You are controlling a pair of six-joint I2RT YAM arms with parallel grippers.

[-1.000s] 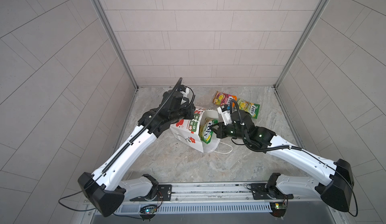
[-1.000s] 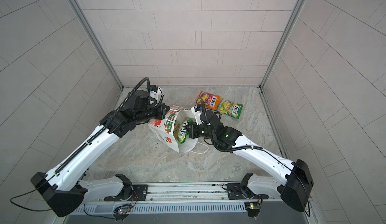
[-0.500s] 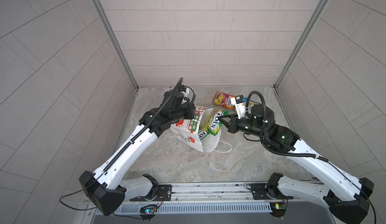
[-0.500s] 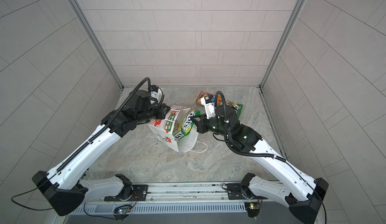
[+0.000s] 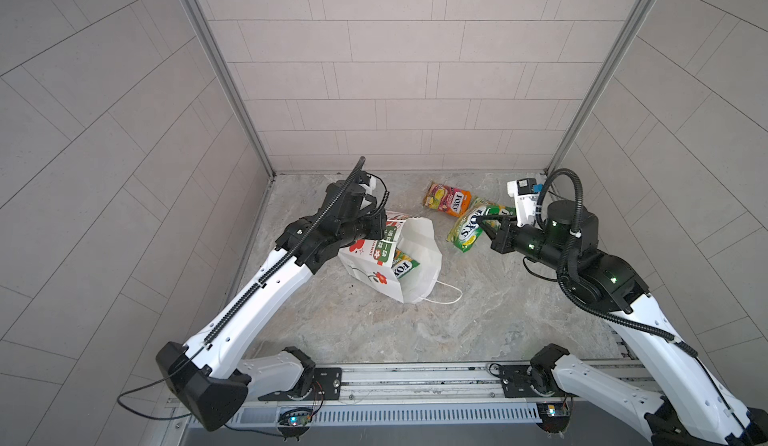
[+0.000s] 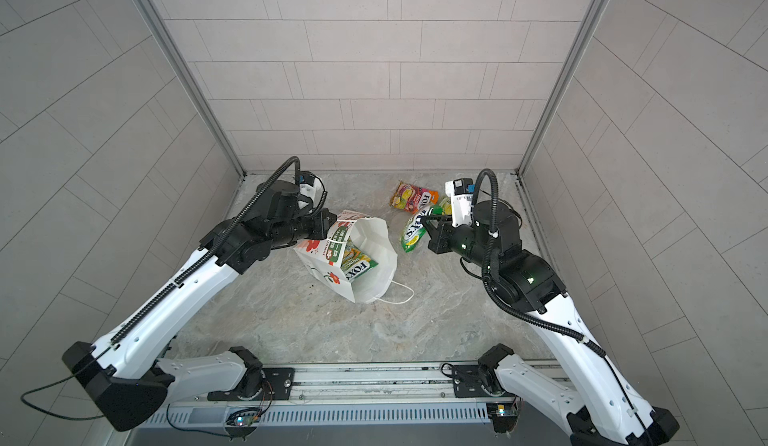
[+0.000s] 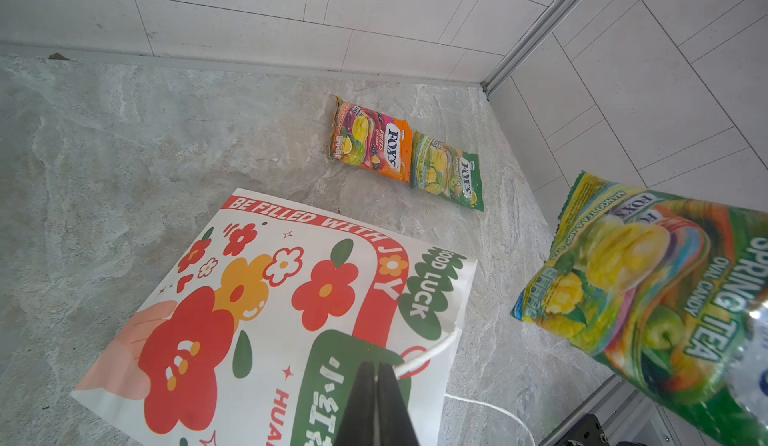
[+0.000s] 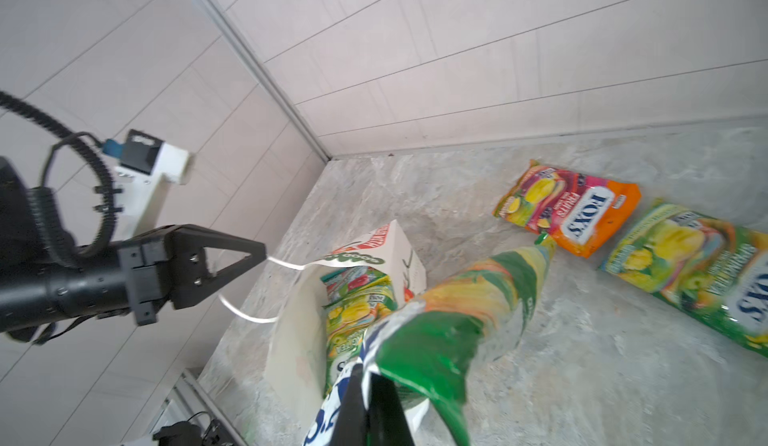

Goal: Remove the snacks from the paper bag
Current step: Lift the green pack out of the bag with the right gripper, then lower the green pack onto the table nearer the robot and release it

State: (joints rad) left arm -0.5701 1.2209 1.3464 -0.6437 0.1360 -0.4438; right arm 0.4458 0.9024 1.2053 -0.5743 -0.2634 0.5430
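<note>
The white paper bag (image 5: 415, 257) (image 6: 374, 252) lies tilted on the stone floor with its mouth toward the right arm. My left gripper (image 5: 384, 230) (image 7: 376, 371) is shut on the bag's cord handle at the rim, holding the mouth up. Clear of the bag and right of it, my right gripper (image 5: 484, 225) (image 8: 368, 375) is shut on a green-and-yellow snack packet (image 5: 469, 230) (image 7: 648, 294) held above the floor. More packets (image 5: 403, 265) (image 8: 353, 302) show inside the bag. An orange packet (image 5: 448, 199) and a green one (image 7: 449, 169) lie at the back.
Tiled walls close in the back and both sides. The bag's second cord handle (image 5: 446, 298) trails loose on the floor in front of it. A metal rail (image 5: 415, 381) carrying both arm bases runs along the front edge.
My right gripper has drawn the green-and-yellow packet out of the bag's mouth and carried it up and to the right. The left gripper has kept its hold on the handle.
</note>
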